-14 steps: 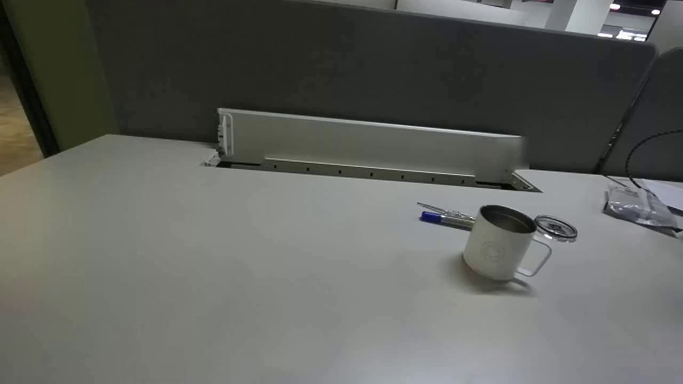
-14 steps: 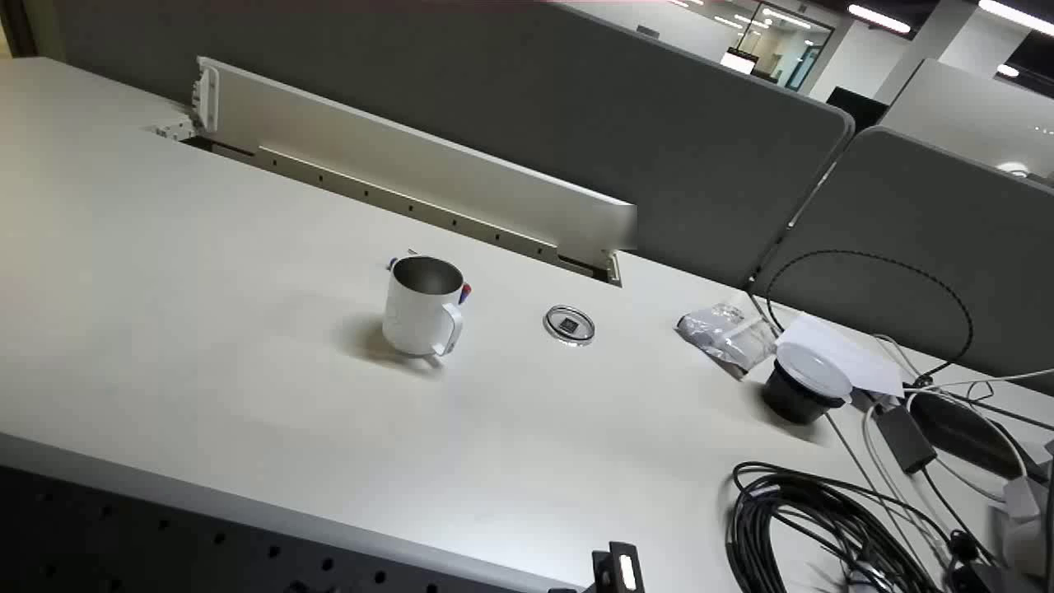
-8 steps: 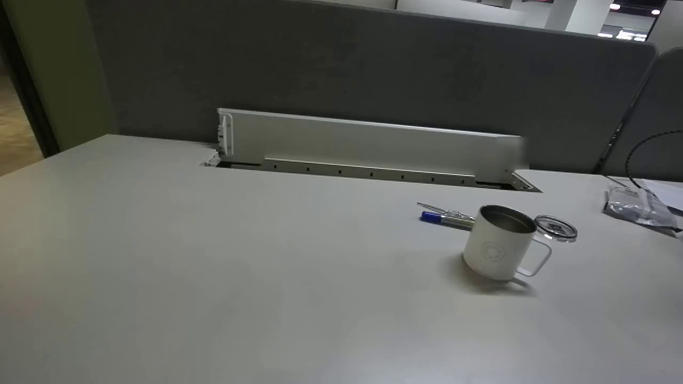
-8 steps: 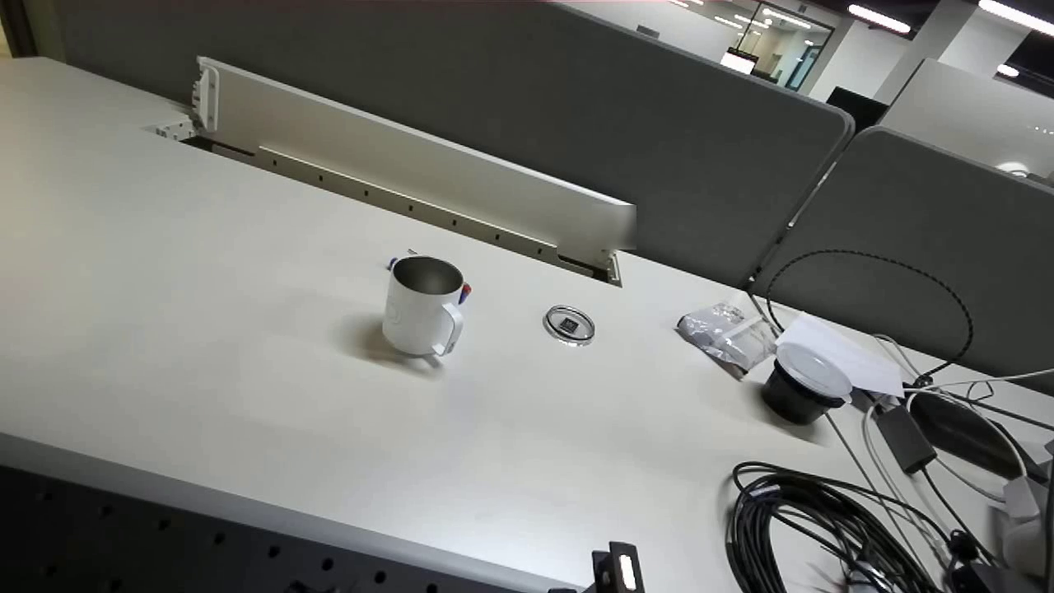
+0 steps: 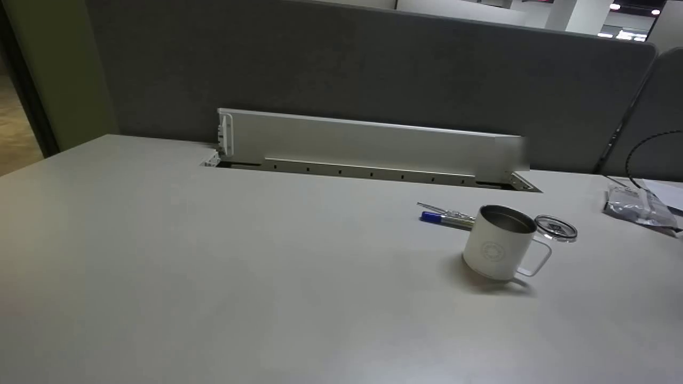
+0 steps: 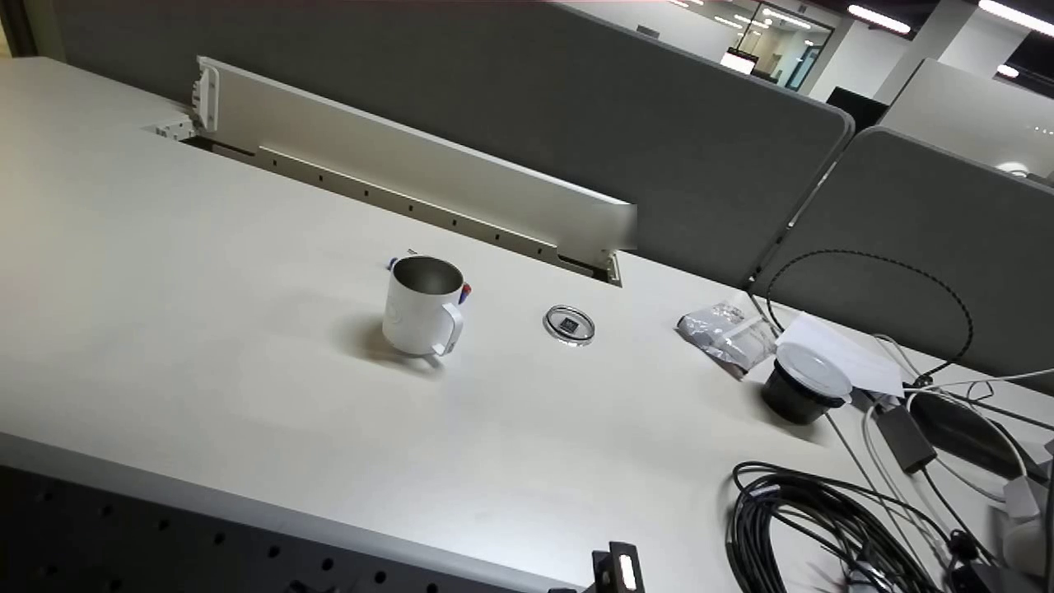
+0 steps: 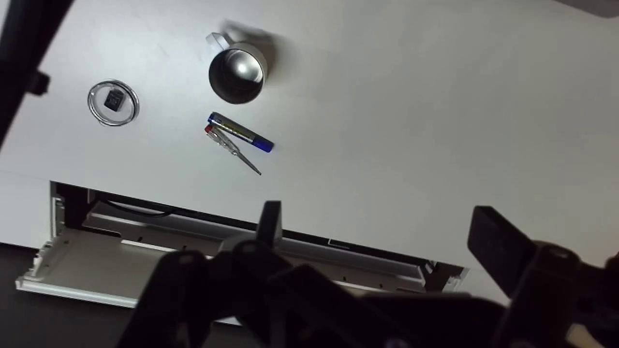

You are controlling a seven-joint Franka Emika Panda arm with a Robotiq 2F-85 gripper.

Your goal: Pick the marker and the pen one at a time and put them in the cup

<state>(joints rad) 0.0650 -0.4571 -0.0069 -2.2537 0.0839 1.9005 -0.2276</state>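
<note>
The jaws of the gripper [image 7: 381, 218] stand wide apart. In both exterior views the metal mug [image 5: 500, 246] is upright on the table [image 5: 256, 277], and partly hidden on its far side lie the blue-capped marker [image 7: 240, 131] and the thinner, screwdriver-like pen [image 7: 234, 150], close together. The clear lid [image 6: 569, 324] rests flat to the mug's right, apart from it.

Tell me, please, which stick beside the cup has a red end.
The pen, the slimmer one with a clear handle; the marker is thicker and blue at both ends.
</note>
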